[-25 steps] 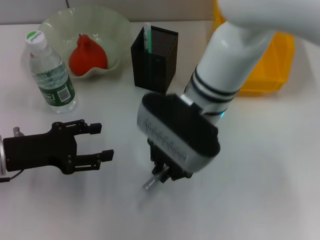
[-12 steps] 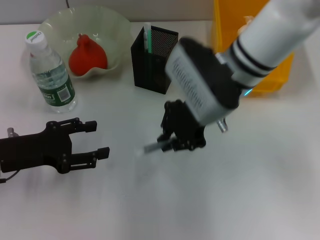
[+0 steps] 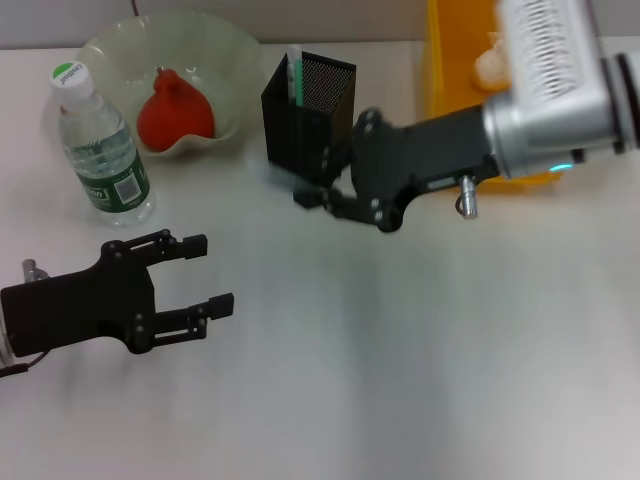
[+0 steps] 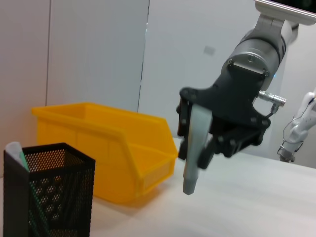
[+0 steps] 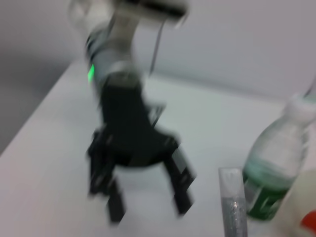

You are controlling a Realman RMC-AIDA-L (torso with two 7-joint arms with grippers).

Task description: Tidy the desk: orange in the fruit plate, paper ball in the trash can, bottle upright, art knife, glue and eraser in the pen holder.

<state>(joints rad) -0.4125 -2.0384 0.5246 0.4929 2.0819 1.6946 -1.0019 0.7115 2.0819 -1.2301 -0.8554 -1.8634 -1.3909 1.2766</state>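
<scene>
My right gripper (image 3: 322, 196) is shut on the grey art knife (image 4: 194, 148), held in the air just in front of the black mesh pen holder (image 3: 308, 115). The knife also shows in the right wrist view (image 5: 232, 203). A white and green stick (image 3: 294, 72) stands in the holder. The water bottle (image 3: 100, 140) stands upright at the left. A red-orange fruit (image 3: 175, 107) lies in the pale plate (image 3: 228, 45). My left gripper (image 3: 208, 273) is open and empty, low over the table at the near left.
A yellow bin (image 3: 505, 100) stands at the back right behind my right arm, with a pale lump (image 3: 490, 65) in it. It also shows in the left wrist view (image 4: 113, 153), beside the pen holder (image 4: 49, 192).
My right gripper has lifted the art knife off the table's middle and carried it back toward the pen holder. The left gripper has barely moved.
</scene>
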